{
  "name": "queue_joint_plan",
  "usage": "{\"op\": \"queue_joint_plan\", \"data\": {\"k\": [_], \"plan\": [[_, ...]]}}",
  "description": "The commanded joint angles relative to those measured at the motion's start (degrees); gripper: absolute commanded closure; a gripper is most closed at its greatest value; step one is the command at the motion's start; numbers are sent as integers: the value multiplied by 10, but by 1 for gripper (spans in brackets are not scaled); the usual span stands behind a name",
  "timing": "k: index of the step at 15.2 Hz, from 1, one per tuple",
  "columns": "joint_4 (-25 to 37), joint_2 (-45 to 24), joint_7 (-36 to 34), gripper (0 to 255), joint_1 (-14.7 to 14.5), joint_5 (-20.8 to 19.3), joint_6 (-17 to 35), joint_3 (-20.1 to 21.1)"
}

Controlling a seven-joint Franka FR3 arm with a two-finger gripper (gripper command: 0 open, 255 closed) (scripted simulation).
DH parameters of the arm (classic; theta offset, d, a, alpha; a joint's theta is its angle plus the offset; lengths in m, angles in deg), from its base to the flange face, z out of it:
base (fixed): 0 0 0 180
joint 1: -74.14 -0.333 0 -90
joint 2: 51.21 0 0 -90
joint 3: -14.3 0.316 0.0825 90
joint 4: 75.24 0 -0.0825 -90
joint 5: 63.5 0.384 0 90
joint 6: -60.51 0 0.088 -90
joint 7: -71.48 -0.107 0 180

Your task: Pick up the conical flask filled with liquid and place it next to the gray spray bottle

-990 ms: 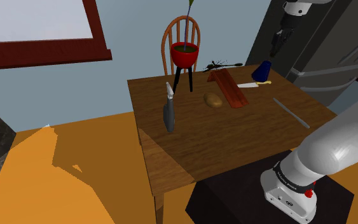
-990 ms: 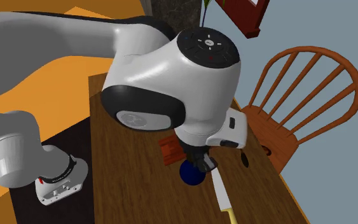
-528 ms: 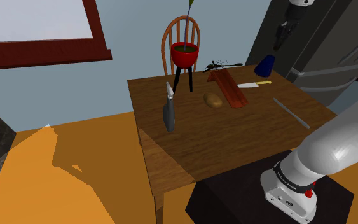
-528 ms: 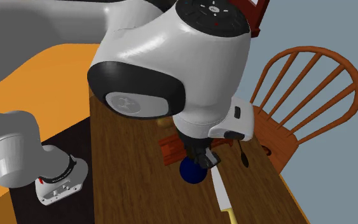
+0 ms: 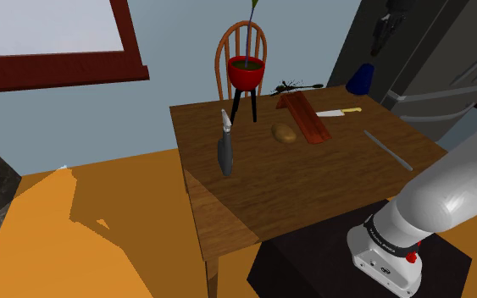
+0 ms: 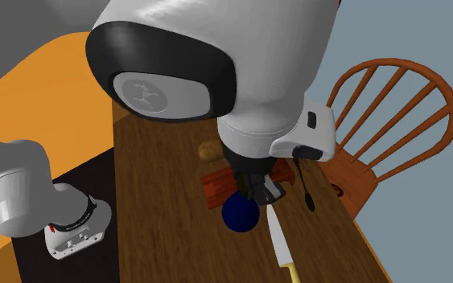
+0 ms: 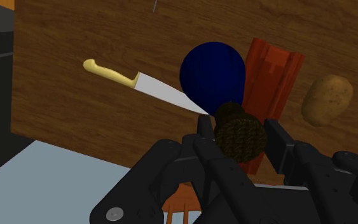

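Observation:
A dark blue conical flask (image 5: pixel 360 79) hangs in the air over the table's far right corner. My gripper (image 5: pixel 381 34) is above it, shut on its neck. In the wrist view the fingers (image 7: pixel 277 137) clasp the flask's dark brown stopper (image 7: pixel 240 132), and the blue body (image 7: pixel 213 75) hangs beyond it over the table. From the second exterior view the flask (image 6: pixel 240 212) sits just under the gripper (image 6: pixel 258 191). The gray spray bottle (image 5: pixel 225 146) stands near the table's left edge in the shoulder view, far from the flask.
On the wooden table (image 5: pixel 313 186) lie a potato (image 5: pixel 285 133), a red-brown block (image 5: pixel 304 117), a yellow-handled knife (image 5: pixel 338 111), a grey rod (image 5: pixel 387 149) and a dark spoon (image 5: pixel 300 85). A red pot (image 5: pixel 246 72) on legs and a wooden chair (image 5: pixel 241 38) stand at the back. A dark fridge (image 5: pixel 431 59) stands behind the gripper.
The gripper has risen with the flask in it, so the flask has come up off the table beside the knife and drifted slightly towards the shoulder view's right.

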Motion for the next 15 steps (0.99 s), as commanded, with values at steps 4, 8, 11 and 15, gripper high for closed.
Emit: {"op": "queue_joint_plan", "data": {"k": [4,8,11,15], "plan": [[56,-15,7,255,1,8,-43,-3],[105,-31,14,255,4,17,-78,-7],[145,-46,20,255,7,25,-105,-10],[205,-71,30,255,15,39,-145,-17]]}}
